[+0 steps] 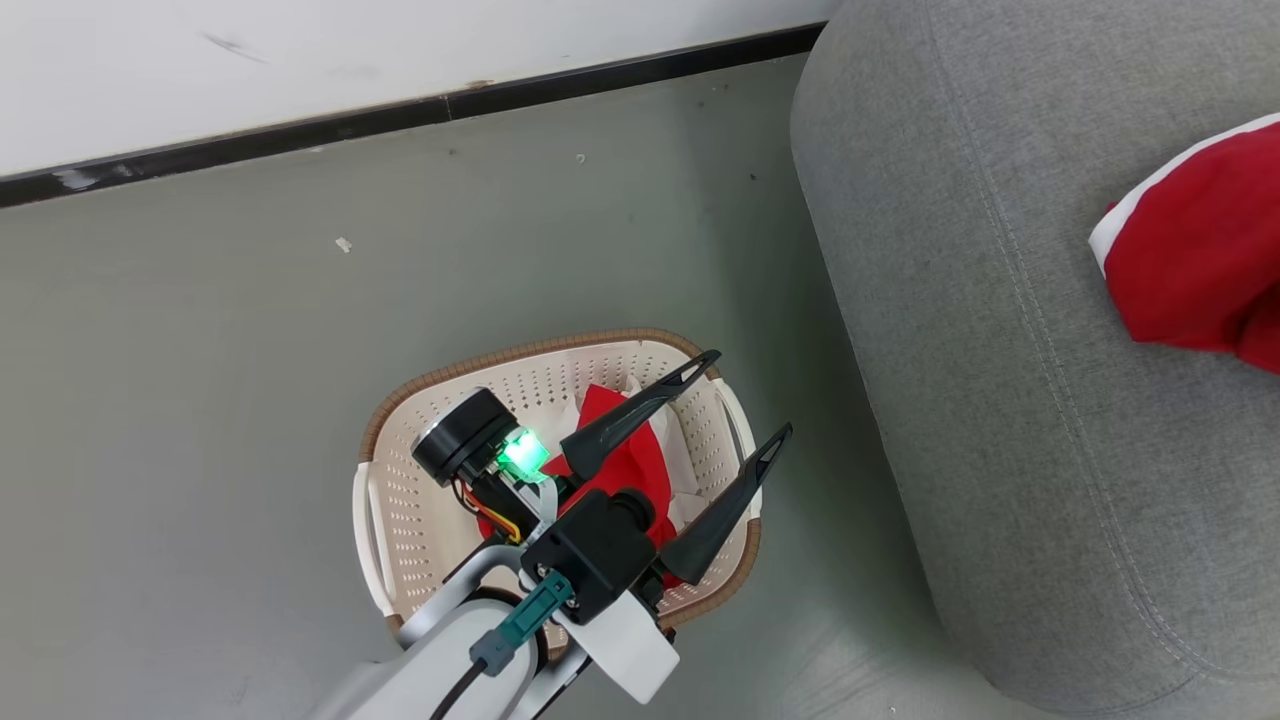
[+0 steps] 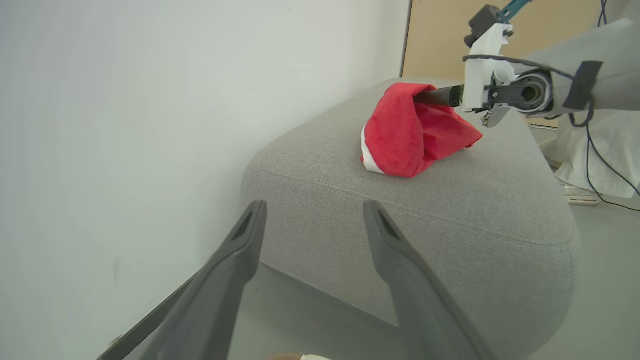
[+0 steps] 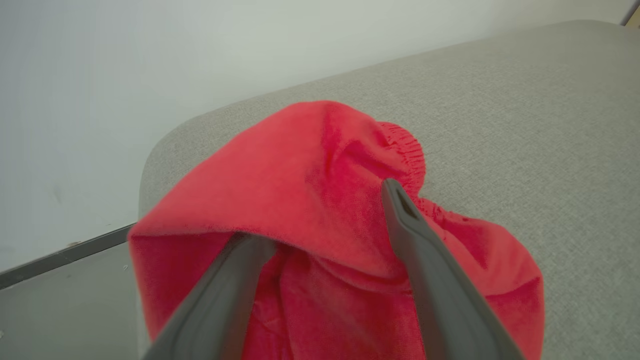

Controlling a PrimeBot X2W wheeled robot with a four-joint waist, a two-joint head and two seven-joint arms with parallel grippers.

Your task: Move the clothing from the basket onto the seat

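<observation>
The cream basket (image 1: 405, 500) stands on the floor beside the grey-green seat (image 1: 1000, 320). One red garment (image 1: 628, 462) with white parts lies inside the basket. My left gripper (image 1: 745, 400) hovers open over the basket's right side, holding nothing. In the left wrist view the left gripper (image 2: 315, 207) points at the seat (image 2: 450, 200). A second red garment (image 2: 410, 135) with white trim sits bunched on the seat. My right gripper (image 2: 431, 96) reaches into this garment. In the right wrist view the right gripper (image 3: 330, 205) is open, with the garment (image 3: 300, 175) draped over its left finger.
A white wall (image 1: 300, 50) with a black baseboard (image 1: 400, 115) runs behind the basket. Grey floor (image 1: 200, 400) surrounds the basket. A person's white trouser leg and shoe (image 2: 595, 150) stand past the seat's far end, near a tan panel (image 2: 435, 35).
</observation>
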